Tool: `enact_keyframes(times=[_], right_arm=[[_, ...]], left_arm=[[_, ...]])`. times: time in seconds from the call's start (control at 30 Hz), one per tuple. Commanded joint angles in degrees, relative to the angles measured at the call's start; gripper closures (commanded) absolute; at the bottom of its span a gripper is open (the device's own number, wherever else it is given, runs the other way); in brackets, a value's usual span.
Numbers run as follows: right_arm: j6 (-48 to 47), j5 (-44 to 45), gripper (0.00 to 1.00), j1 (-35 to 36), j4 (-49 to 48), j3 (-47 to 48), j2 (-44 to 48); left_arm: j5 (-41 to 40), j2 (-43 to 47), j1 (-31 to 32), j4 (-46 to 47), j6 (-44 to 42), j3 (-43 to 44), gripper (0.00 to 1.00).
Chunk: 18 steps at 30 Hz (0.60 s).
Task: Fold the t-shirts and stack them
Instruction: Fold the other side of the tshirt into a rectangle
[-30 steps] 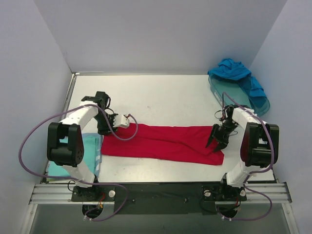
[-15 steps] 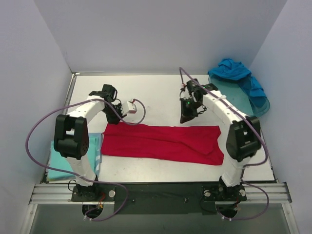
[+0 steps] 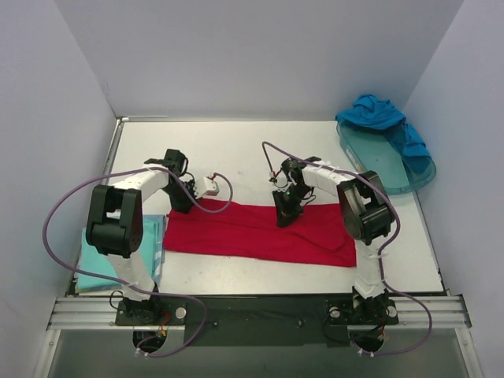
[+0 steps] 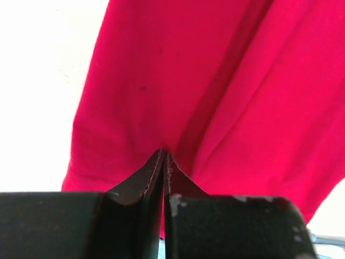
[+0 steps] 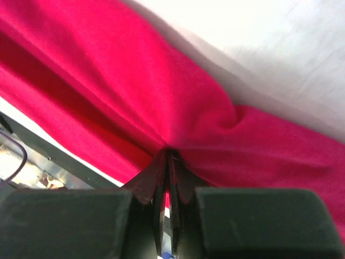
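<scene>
The red t-shirt (image 3: pixel 244 235) is found laid out as a long band across the middle of the table (image 3: pixel 236 153), towards the near edge. Its far left corner is pinched in the closed left pincer (image 3: pixel 183 206). The middle of its width, about midway along, is bunched and clamped in the closed right pincer (image 3: pixel 283 219). The blue t-shirt (image 3: pixel 370 112) is heaped on a tray (image 3: pixel 378 157) at the far right corner.
</scene>
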State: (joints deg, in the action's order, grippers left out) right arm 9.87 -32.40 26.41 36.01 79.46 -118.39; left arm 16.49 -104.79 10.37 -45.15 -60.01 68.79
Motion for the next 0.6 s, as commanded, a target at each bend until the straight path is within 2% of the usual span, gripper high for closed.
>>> enact_keyframes(times=[0.0, 0.13, 0.3, 0.57], right_arm=[[-4.8, -4.9, 1.00, 0.7, 0.0, -3.9, 6.8], [-6.3, -5.3, 1.00, 1.8, 0.0, -5.9, 9.1], [-6.6, -3.5, 1.00, 2.2, -0.6, -8.3, 12.0], [-6.1, -1.3, 1.00, 2.6, -0.2, -9.0, 10.1]], left_arm=[[5.0, 2.5, -1.2, -4.6, -3.6, 0.1, 0.87], [7.1, 3.6, -2.0, -10.8, -7.1, 1.5, 0.86], [5.8, 5.2, -2.2, -12.7, -11.2, -0.4, 0.83], [2.6, 5.5, -2.9, -12.0, -11.7, -3.5, 0.82]])
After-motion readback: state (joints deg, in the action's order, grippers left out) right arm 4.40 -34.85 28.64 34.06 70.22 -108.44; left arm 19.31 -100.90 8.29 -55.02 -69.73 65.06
